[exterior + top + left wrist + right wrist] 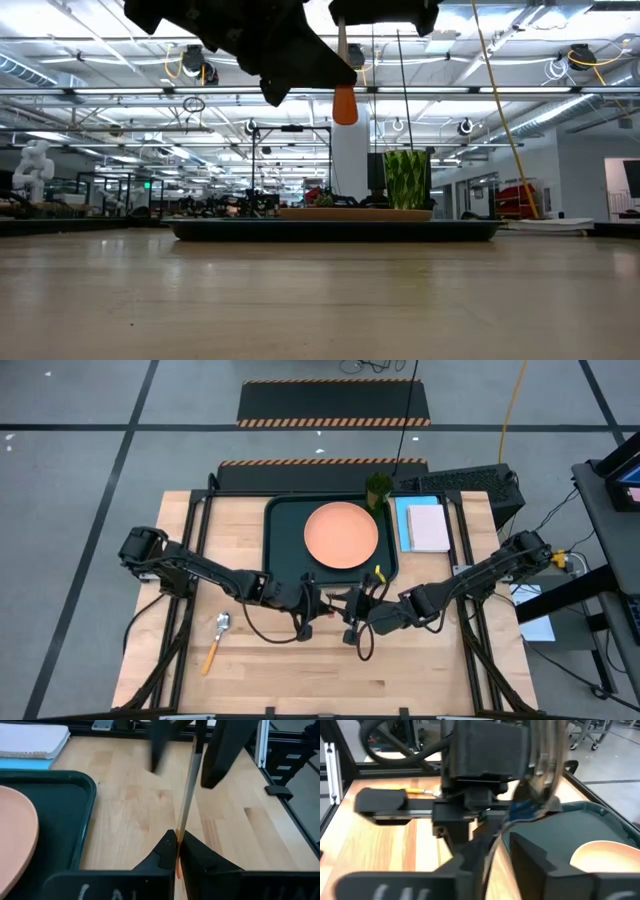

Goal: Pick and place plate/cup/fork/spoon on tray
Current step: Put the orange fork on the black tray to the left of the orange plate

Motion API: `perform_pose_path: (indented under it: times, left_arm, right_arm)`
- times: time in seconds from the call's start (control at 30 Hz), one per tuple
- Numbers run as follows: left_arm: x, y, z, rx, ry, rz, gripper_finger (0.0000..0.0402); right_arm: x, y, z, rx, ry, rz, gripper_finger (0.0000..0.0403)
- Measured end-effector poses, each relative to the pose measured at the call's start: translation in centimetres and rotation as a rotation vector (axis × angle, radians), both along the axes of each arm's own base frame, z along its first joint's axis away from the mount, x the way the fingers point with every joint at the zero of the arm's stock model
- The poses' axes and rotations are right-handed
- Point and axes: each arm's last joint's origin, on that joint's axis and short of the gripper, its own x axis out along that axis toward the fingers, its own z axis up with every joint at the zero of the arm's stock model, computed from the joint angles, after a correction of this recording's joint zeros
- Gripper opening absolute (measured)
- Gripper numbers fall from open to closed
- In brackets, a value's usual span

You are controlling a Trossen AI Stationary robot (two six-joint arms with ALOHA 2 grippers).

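Note:
The salmon plate (341, 534) lies on the dark tray (285, 555) at the table's far middle. The green cup (377, 488) stands at the tray's far right corner. The spoon (217, 639) lies on the table at the near left. My two grippers meet tip to tip just in front of the tray's near edge. My left gripper (177, 848) is shut on the fork (187, 795). My right gripper (495, 849) is open, a finger on each side of the fork's metal part (496, 842), and I cannot tell if it touches. My left gripper pinches the fork where the orange handle (176, 864) meets the metal shaft, between its two fingers. It comes from the table's left. The fork is lifted clear of the table. Its orange handle end (344, 103) hangs down and its metal end points toward my right gripper.
A white notepad on a blue sheet (428, 526) lies right of the tray. Bare wood lies in front of the tray and to its left. The table's frame rails run along both sides.

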Motion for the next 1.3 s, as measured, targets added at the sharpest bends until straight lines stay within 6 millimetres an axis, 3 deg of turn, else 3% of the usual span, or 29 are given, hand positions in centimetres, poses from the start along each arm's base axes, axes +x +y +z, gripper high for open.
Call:
perform_pose_path:
  times: [0.13, 0.27, 0.53, 0.8, 1.0, 1.3]
  left_arm:
    - [0.1, 0.0, 0.2, 0.013, -0.029, -0.009, 0.0007]
    - [0.2, -0.1, 0.3, -0.002, -0.038, -0.008, 0.0019]
    - [0.0, -0.7, 0.5, -0.030, -0.053, 0.032, 0.0114]
    - [-0.3, -0.6, 1.5, -0.072, -0.087, 0.143, 0.0196]
    - [-0.4, -0.8, 2.0, -0.062, -0.138, 0.235, 0.0199]
    - [-0.4, -1.4, 3.1, -0.003, -0.271, 0.363, 0.0157]
  right_arm:
    - [0.0, 0.0, 0.0, 0.003, 0.007, 0.013, 0.0009]
    - [0.0, 0.0, 0.0, 0.017, 0.001, 0.018, 0.0013]
    - [-0.1, 0.0, -0.1, -0.001, 0.017, 0.010, 0.0003]
    - [-0.6, -0.8, -0.6, -0.145, 0.062, -0.165, 0.0001]
    - [-0.8, -0.9, -1.2, -0.141, 0.063, -0.203, 0.0001]
    - [-0.9, -1.4, -2.7, -0.097, -0.049, -0.231, 0.0000]
